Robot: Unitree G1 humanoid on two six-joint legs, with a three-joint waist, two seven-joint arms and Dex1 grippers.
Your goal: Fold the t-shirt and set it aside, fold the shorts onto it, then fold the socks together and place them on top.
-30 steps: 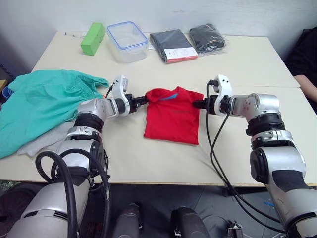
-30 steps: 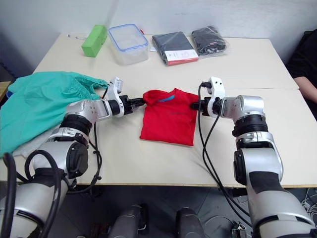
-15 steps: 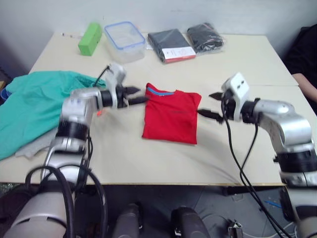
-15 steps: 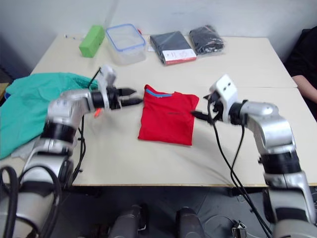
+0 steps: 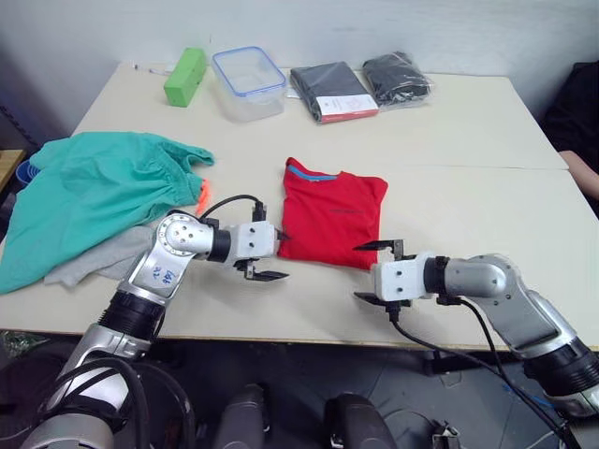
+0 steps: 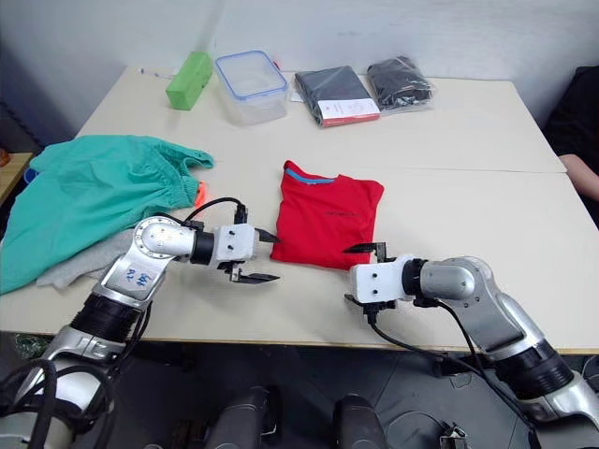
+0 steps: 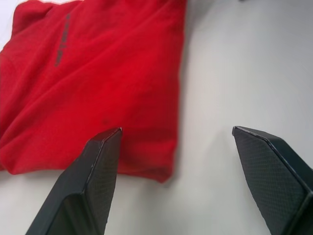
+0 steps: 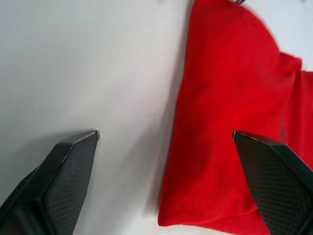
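Observation:
The folded red t-shirt (image 5: 332, 210) lies flat at the middle of the table, neckline away from me. My left gripper (image 5: 279, 254) is open just off the shirt's near left corner, low over the table. By the near right corner my right gripper (image 5: 365, 272) is also open and holds nothing. In the left wrist view the t-shirt (image 7: 98, 73) lies ahead of the spread fingers (image 7: 98, 171); in the right wrist view its edge (image 8: 234, 122) runs between the fingers (image 8: 63, 171). The teal shorts (image 5: 103, 192) lie bunched at the left, on top of the grey socks (image 5: 94, 264).
At the back stand a green block (image 5: 185, 75), a clear lidded container (image 5: 248, 82) and two dark bagged garments (image 5: 332, 91) (image 5: 398, 75). A person's arm (image 5: 585, 168) rests at the table's right edge. The table's front edge (image 5: 309, 339) is close under both grippers.
Both grippers let go of the shirt's far corners, opened, and drew back toward me to its near corners. The shirt stayed in place; the camera view shifted slightly.

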